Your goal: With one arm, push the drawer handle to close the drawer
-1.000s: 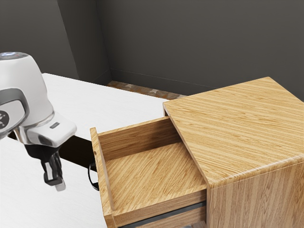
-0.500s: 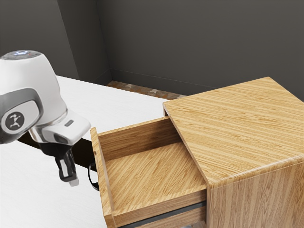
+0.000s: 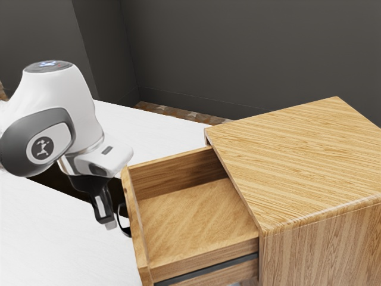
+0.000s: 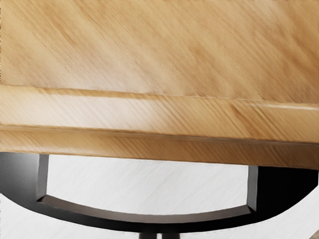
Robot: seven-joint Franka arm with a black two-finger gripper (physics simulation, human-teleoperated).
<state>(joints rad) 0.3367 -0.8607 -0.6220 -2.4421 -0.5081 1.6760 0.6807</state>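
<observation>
The drawer [image 3: 196, 217] stands well out of the cabinet [image 3: 303, 161], most of the closing left to do, the claw [image 3: 111, 225], tips together, near the handle [image 4: 149, 224].

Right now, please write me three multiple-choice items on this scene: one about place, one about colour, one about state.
1. Where is the gripper? A) On the cabinet; B) Inside the drawer; C) Outside, beside the drawer handle.
2. Handle colour? A) Black; B) Red; C) White.
3. Drawer state? A) Shut; B) Open; C) Removed.

1 C: the gripper hangs by the handle, outside the drawer front.
2 A: the handle is black in both views.
3 B: the drawer juts from the cabinet, its inside showing.
</observation>
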